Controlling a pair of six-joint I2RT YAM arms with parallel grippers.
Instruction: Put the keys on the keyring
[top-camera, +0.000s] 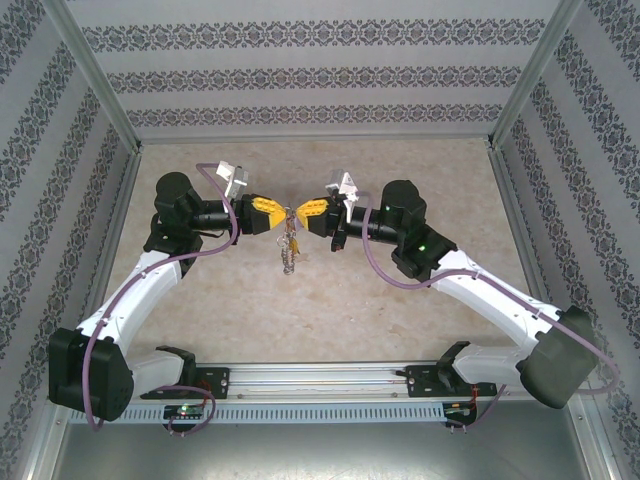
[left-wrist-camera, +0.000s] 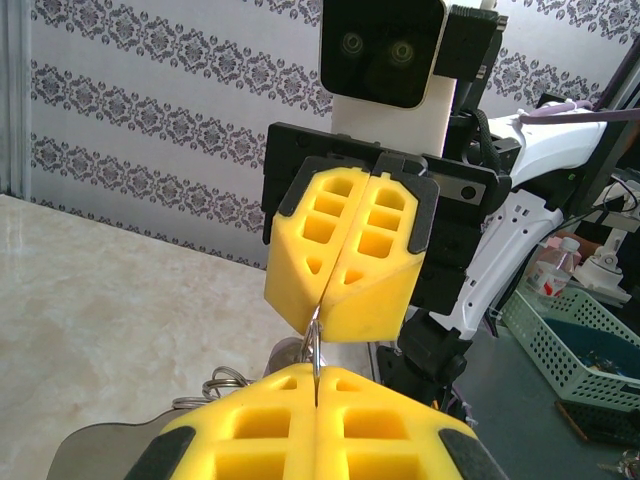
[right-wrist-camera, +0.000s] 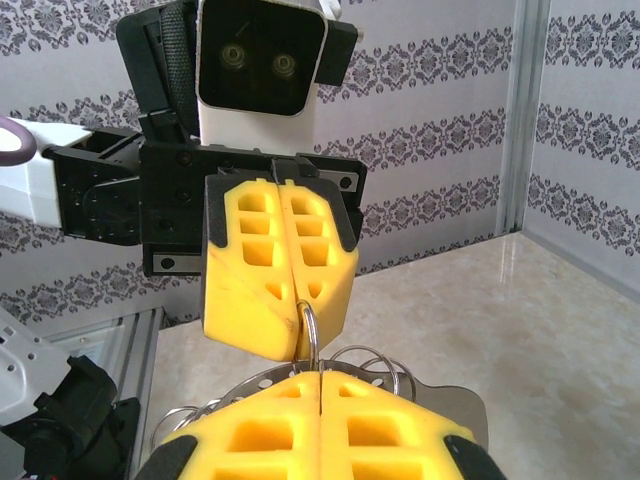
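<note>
Both pairs of jaws are pressed together, and each pinches the same thin grey metal keyring (top-camera: 290, 214); the left gripper (top-camera: 280, 217) and the right gripper (top-camera: 300, 215) meet tip to tip above the middle of the table, two grippers in all, on two white and black arms.

Each gripper carries two yellow, foam-like pads (left-wrist-camera: 385, 255), blocky and wedge-shaped, moulded with square and triangular pockets and backed by black brackets; the seam between each pair is closed to a hairline.

In the left wrist view the keyring (left-wrist-camera: 315, 345) shows as one fine wire, running from the seam of the right gripper (left-wrist-camera: 322, 315) down into the seam of the left gripper (left-wrist-camera: 316, 375); in the right wrist view it is a narrow rounded loop (right-wrist-camera: 308, 330) between the left gripper (right-wrist-camera: 298, 345) and the right gripper (right-wrist-camera: 320, 378).

Several small wire rings (right-wrist-camera: 375, 358) fan out just beside the near pads; they overlap too much for a sure count.

From above, a cluster of tiny silvery keys (top-camera: 290, 252) hangs in a string below the pinched keyring, too small to count.

Beneath lies the pale, marbled beige table (top-camera: 400, 300), smooth and glossy; walls (top-camera: 300, 80) papered in grey damask bands enclose it on three sides.
</note>
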